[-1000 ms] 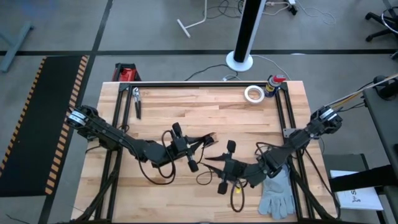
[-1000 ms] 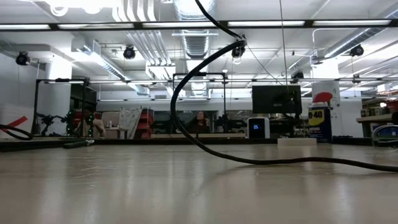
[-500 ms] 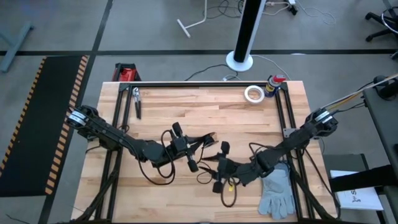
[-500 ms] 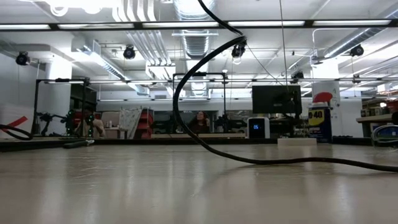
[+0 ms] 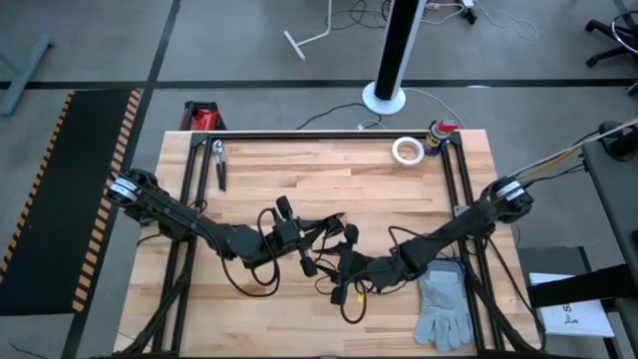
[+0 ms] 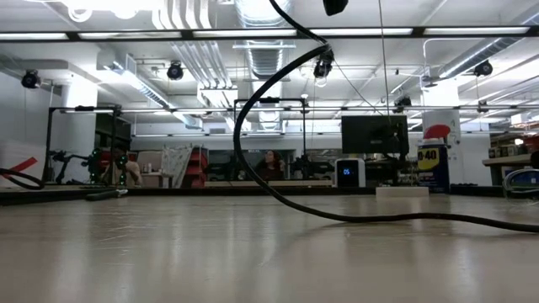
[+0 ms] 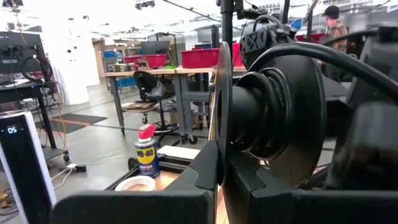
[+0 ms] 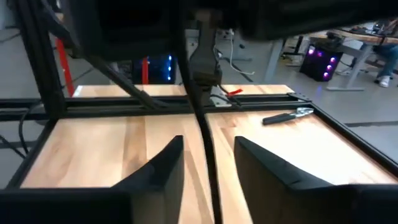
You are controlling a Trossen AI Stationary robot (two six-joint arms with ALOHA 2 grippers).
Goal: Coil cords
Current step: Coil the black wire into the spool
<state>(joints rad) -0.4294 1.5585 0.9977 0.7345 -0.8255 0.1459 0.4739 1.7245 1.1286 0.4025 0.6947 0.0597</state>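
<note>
The thin black cord (image 5: 330, 228) lies in loose strands at the table's middle, between my two grippers, with a loop (image 5: 346, 307) toward the near edge. My left gripper (image 5: 299, 239) is at mid-table, shut on the rim of a black spool. Just to its right, my right gripper (image 5: 344, 264) is open. In the right wrist view the cord (image 8: 209, 158) runs lengthwise through the gap between that gripper's fingers without visibly touching them. It continues on to the spool at my left gripper. My left gripper holds the black spool, with cord (image 7: 258, 112) wound on it, by its rim, and this spool fills its wrist view. The fingers come in level from the table's left. The spool is held off the table, and the cord (image 7: 323, 56) runs on toward my right gripper.
A grey glove (image 5: 444, 304) lies at the near right. A white tape roll (image 5: 406, 150) and a spray can (image 5: 439, 133) stand at the far right, and pliers (image 5: 219, 165) lie at the far left. A thick black cable (image 6: 253, 160) arches across the low view.
My right gripper has moved toward the table's left, closing in on my left gripper. The cord loop beside it has slid the same way. My left gripper has kept still.
</note>
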